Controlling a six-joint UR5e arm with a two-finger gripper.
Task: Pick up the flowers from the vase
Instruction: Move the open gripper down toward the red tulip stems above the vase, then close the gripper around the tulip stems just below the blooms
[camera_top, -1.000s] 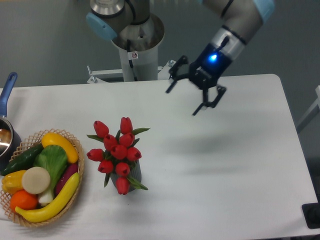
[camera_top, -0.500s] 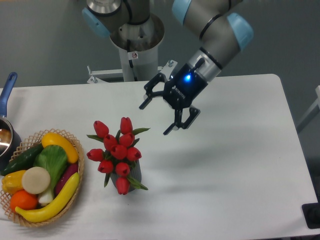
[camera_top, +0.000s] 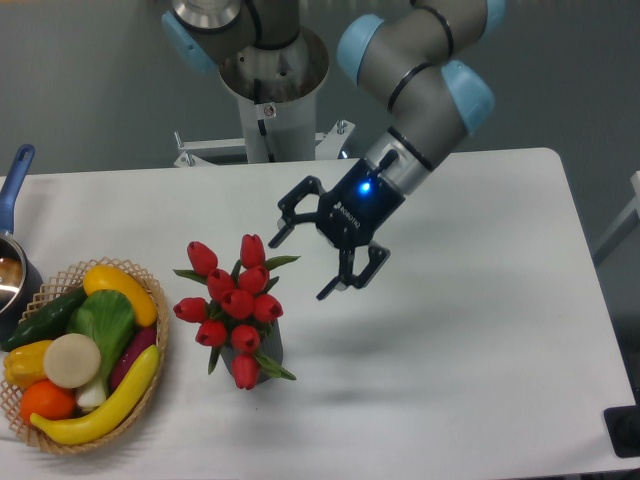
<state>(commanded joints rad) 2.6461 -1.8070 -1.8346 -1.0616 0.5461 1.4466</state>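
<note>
white table (camera_top: 470, 300); flowers (camera_top: 235, 300) upright in vase (camera_top: 265, 350)

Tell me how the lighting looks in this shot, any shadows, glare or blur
Fixed camera view: soft, even light with no harsh glare on the white table; a faint diffuse shadow lies on it below the open black two-finger gripper; the gripper's blue light glows bright; the bunch of red tulip buds and the dark grey ribbed vase look fairly sharp.
</note>
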